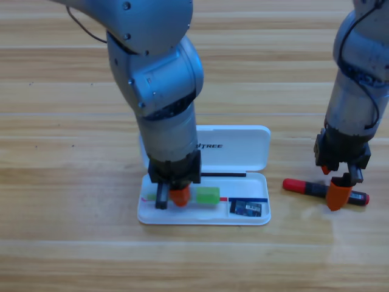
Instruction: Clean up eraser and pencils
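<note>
I'm lowering the left gripper (170,198) into the white case (255,220), jaws clamped on the green pencil (207,194) (eraser (246,208) already in); right gripper (338,182), jaws apart, is straddling the red-capped pencil (304,186). Next: release, lift.

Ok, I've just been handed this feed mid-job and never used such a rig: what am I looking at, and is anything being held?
One fixed camera looks down on a wooden table. Two grey robot arms reach in from the top. The left end effector is down inside the open white case, over the middle of the green pencil, hiding how it grips. The eraser already lies in the case's right end. The right end effector is at the red-capped black pencil, which lies on the table right of the case; its jaws look parted around the pencil.
</note>
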Available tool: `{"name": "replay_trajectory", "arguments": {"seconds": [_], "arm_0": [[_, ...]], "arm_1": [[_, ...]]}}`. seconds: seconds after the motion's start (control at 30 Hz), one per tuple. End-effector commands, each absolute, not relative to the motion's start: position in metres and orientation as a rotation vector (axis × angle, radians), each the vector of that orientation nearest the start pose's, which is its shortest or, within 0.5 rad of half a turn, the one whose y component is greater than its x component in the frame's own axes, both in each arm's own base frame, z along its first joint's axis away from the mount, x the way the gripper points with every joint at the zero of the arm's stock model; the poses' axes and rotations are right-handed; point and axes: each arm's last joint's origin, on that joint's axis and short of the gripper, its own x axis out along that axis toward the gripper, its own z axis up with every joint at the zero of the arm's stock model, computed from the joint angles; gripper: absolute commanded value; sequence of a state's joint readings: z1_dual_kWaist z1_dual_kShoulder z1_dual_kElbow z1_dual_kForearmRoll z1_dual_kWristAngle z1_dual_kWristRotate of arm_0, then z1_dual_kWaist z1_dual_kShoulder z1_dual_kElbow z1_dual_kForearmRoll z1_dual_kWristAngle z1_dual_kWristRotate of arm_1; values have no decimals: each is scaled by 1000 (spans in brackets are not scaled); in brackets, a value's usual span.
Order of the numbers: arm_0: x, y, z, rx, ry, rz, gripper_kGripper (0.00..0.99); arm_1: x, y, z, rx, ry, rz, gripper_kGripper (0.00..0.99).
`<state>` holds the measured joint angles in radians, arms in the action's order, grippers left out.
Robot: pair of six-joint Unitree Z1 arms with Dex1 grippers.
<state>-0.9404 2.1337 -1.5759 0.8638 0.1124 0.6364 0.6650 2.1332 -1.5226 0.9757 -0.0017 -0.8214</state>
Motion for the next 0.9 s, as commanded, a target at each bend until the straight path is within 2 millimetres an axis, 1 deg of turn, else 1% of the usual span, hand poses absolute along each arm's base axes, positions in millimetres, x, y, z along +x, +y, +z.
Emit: {"name": "replay_trajectory", "arguments": {"seconds": [0.03,0.07,0.1,0.13,0.2,0.23,0.27,0.3,0.33,0.43,0.47,0.5,0.53,0.57,0.6,0.9], "arm_0": [[249,-347,192,1268,1077,-1122,0],[249,-347,192,1268,1077,-1122,0],[249,-347,192,1268,1077,-1122,0],[248,-347,192,1269,1078,-1122,0],[248,-347,193,1268,1079,-1121,0],[248,-347,193,1267,1078,-1121,0],[248,-347,193,1265,1081,-1117,0],[248,-346,194,1264,1081,-1116,0],[248,-346,195,1261,1081,-1113,0],[247,-345,196,1263,1091,-1111,0],[246,-344,197,1263,1095,-1110,149],[246,-343,199,1263,1095,-1107,468],[245,-342,201,1260,1095,-1108,764],[245,-341,202,1261,1093,-1106,939],[244,-341,203,1261,1093,-1106,989],[242,-337,217,1255,1066,-1103,990]], "arm_1": [[328,246,156,-1136,1361,1172,767],[330,247,153,-1138,1361,1174,744],[331,248,150,-1139,1366,1176,695],[332,248,147,-1141,1367,1179,640],[332,249,143,-1145,1375,1185,497],[333,249,141,-1148,1378,1189,397],[333,249,139,-1146,1383,1191,272],[332,249,138,-1146,1387,1194,107],[332,249,137,-1143,1388,1197,0],[332,249,136,-1143,1394,1201,0],[331,248,135,-1143,1396,1204,0],[331,248,135,-1146,1396,1204,0],[331,248,135,-1147,1397,1206,0],[331,248,135,-1149,1398,1206,0],[331,248,134,-1151,1399,1206,0],[330,247,134,-1153,1402,1202,0]]}}
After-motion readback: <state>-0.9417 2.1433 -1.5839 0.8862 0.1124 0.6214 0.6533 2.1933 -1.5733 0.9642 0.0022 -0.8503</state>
